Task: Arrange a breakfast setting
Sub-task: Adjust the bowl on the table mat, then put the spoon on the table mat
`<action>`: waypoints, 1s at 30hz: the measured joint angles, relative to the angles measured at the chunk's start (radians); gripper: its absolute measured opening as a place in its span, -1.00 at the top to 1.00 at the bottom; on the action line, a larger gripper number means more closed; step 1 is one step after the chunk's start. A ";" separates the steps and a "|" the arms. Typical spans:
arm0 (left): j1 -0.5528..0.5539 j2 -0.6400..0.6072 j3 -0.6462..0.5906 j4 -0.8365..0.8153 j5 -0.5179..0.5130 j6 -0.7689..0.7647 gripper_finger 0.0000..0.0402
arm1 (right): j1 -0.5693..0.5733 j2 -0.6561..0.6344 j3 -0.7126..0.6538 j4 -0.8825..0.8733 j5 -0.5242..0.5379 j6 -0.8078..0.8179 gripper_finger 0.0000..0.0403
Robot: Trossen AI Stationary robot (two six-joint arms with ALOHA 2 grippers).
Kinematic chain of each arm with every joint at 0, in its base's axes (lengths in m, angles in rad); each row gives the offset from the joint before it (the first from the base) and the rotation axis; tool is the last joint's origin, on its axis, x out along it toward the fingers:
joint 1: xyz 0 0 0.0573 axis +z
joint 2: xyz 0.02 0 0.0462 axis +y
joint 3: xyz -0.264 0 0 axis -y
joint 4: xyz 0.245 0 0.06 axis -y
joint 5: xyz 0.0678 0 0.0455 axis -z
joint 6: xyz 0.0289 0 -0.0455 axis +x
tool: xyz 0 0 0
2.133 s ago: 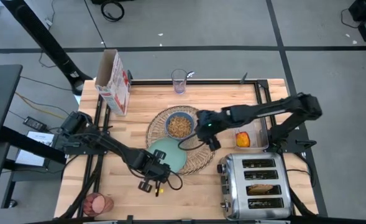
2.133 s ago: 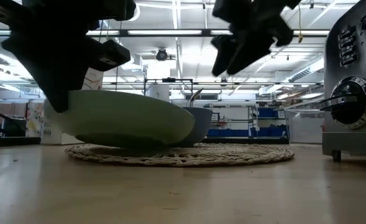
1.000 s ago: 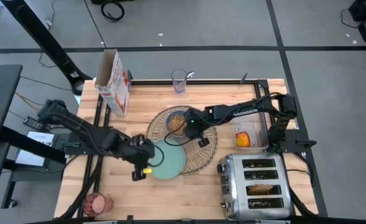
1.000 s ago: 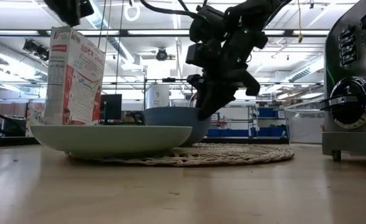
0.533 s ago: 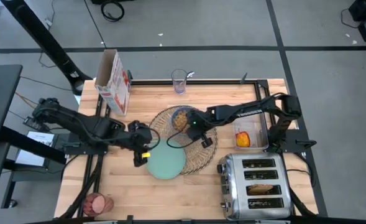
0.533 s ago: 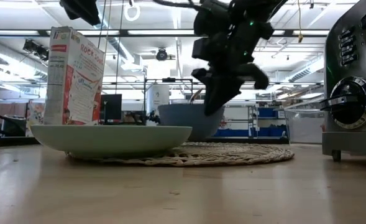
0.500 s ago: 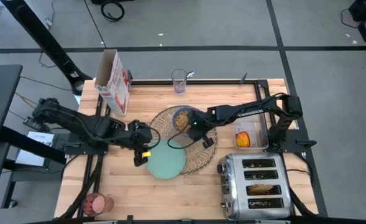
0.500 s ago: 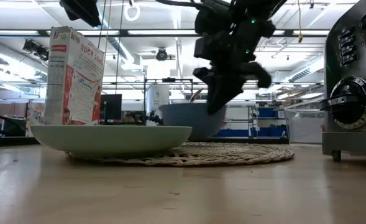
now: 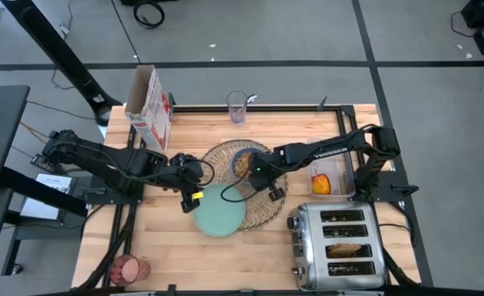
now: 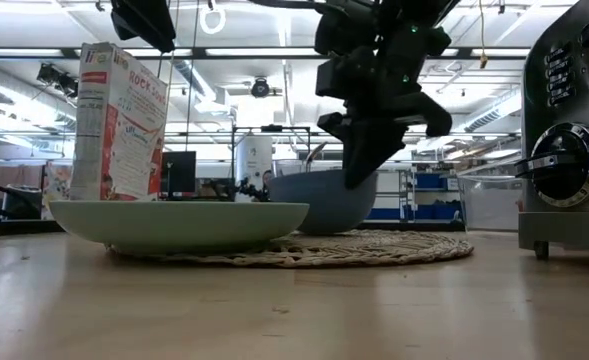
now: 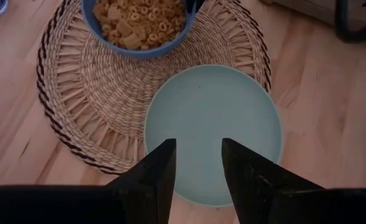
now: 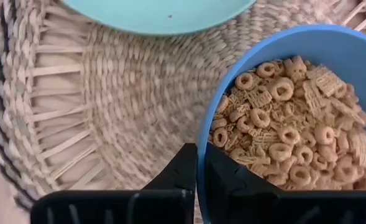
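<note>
A small blue bowl (image 9: 243,159) of cereal sits at the far side of the round woven placemat (image 9: 266,201). My right gripper (image 12: 198,155) is shut on its rim. The mint-green plate (image 9: 219,210) lies with its far edge on the placemat's near left part and its near edge on the table. My left gripper (image 9: 195,196) hangs open above the plate's left edge, nothing between its fingers (image 11: 155,168). The apple (image 9: 320,184) lies in a tray at the right. A glass of pink drink (image 9: 126,267) stands at the near left corner. My right gripper pinches the bowl's rim (image 12: 201,134) on the side toward the plate, one finger inside over the cereal and one outside. The fingers slant down from the table's right. The bowl (image 10: 324,200) stands upright, its base at the placemat; whether it is lifted I cannot tell.
A cereal box (image 9: 151,107) stands at the far left and an empty glass (image 9: 237,107) at the far edge. A steel toaster (image 9: 340,242) with a toast slice in a slot fills the near right corner. Bare wood shows near the front, left of the toaster.
My left gripper has drawn back from the plate's near left side toward the far edge and risen well up; the plate, which it held tilted, has been set down flat. My right gripper has moved toward the table's right with the bowl, which has shifted that way over the placemat.
</note>
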 joint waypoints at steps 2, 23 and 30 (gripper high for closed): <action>0.000 0.000 0.000 0.001 0.000 -0.004 0.32 | 0.000 0.000 0.000 0.007 0.000 0.001 0.87; -0.003 -0.016 -0.001 0.060 0.009 -0.007 0.32 | 0.002 -0.087 0.000 0.009 -0.010 0.024 0.40; -0.001 -0.078 -0.001 0.245 0.010 0.057 0.32 | -0.019 -0.319 0.000 -0.031 0.121 0.299 0.23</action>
